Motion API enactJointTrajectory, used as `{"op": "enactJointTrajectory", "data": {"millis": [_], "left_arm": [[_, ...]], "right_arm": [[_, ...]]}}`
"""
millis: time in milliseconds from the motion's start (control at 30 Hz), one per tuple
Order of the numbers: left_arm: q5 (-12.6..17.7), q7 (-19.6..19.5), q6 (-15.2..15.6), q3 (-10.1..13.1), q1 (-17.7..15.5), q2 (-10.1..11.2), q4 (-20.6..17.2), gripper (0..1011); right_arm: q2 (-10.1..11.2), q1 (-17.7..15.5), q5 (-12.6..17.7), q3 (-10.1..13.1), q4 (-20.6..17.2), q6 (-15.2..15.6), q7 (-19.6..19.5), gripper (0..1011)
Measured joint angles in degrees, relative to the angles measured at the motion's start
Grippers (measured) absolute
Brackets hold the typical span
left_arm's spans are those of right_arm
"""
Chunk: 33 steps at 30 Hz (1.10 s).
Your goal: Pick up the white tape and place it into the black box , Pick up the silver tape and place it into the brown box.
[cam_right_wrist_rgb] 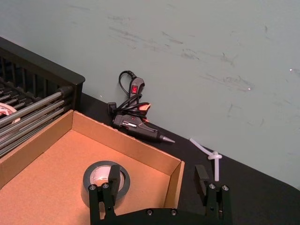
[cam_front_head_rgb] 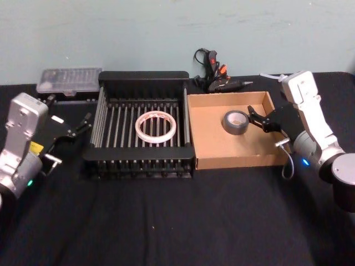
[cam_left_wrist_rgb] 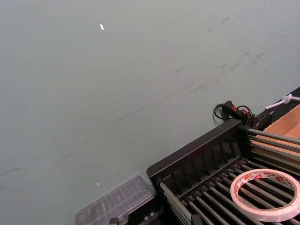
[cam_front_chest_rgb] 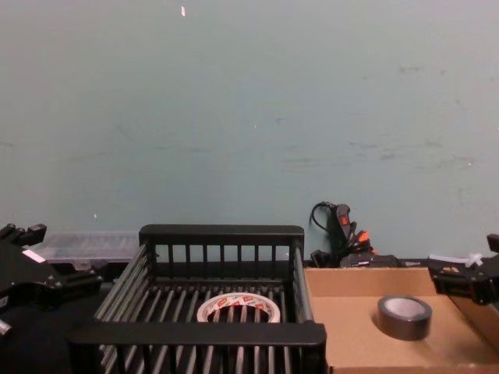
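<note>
The white tape (cam_front_head_rgb: 156, 126) lies flat on the slatted floor of the black box (cam_front_head_rgb: 144, 77), and I also see the white tape (cam_left_wrist_rgb: 265, 194) from the left wrist. In the brown box (cam_front_head_rgb: 233, 148) the silver tape (cam_front_head_rgb: 236, 122) rests flat near the back right. My right gripper (cam_front_head_rgb: 254, 116) hovers open just right of the silver tape (cam_right_wrist_rgb: 104, 180), over the box's right side, holding nothing. My left gripper (cam_front_head_rgb: 84, 124) stands open and empty beside the black box's left wall.
A black glue gun (cam_front_head_rgb: 219, 77) with a coiled cord lies behind the two boxes by the wall. A clear plastic case (cam_front_head_rgb: 69, 81) sits at the back left. A white zip tie (cam_front_head_rgb: 272, 76) lies behind the brown box. Black cloth stretches across the table's front.
</note>
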Motion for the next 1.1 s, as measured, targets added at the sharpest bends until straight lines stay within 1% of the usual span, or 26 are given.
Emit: {"op": "enactJointTrajectory", "data": {"millis": [1100], "left_arm": [[0.0, 0.0, 0.0, 0.0, 0.0, 0.0, 0.0, 1001]], "right_arm": [[0.0, 0.0, 0.0, 0.0, 0.0, 0.0, 0.0, 1002]]}}
